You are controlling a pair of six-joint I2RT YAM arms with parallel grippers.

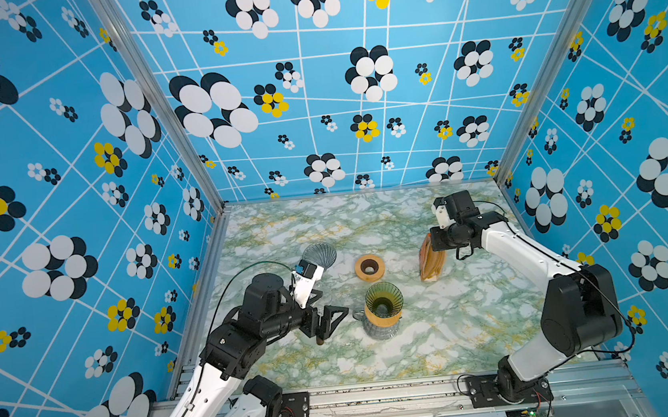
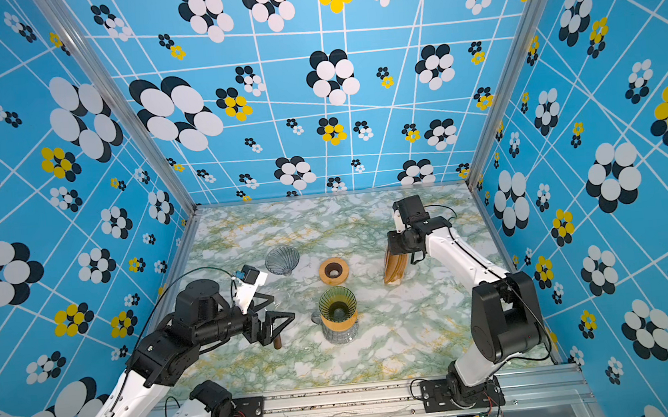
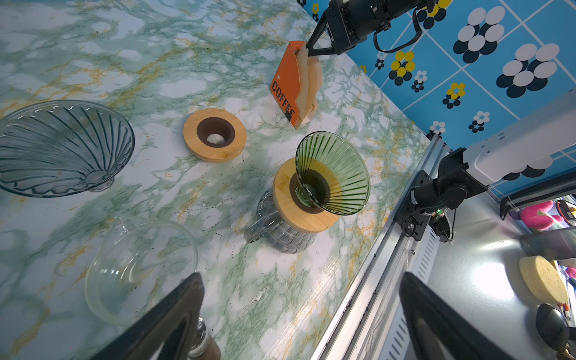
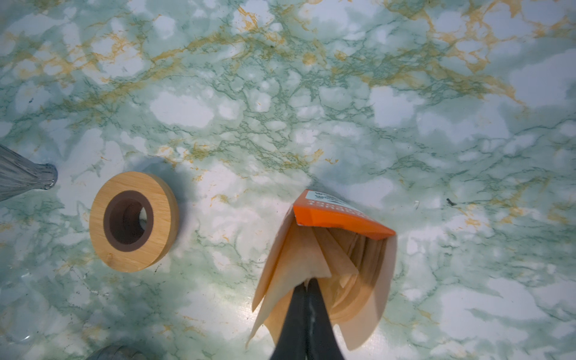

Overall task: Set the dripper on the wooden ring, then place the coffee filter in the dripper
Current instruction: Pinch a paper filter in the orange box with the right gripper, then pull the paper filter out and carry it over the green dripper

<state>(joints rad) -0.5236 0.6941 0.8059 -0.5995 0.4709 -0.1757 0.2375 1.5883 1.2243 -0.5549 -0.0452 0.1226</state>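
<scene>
One filter pinched: my right pincer pressed together on top edge of brown coffee filter, which sits in orange filter pack right under fingertips. Not lifted out, I judge. Left to do: pull free, carry to green glass dripper, well away, near my left pincer, spread and empty.

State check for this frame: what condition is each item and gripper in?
Green ribbed glass dripper: upright, no filter inside.
Grey ribbed glass dripper: on its side, empty.
Round wooden ring holder: lying flat, empty.
Orange cardboard coffee filter box: standing, open, filters fanned out.
Tan paper filter: pinched, not yet out of the box.
Left gripper: open, holding nothing.
Right gripper: shut on the tan paper filter.
</scene>
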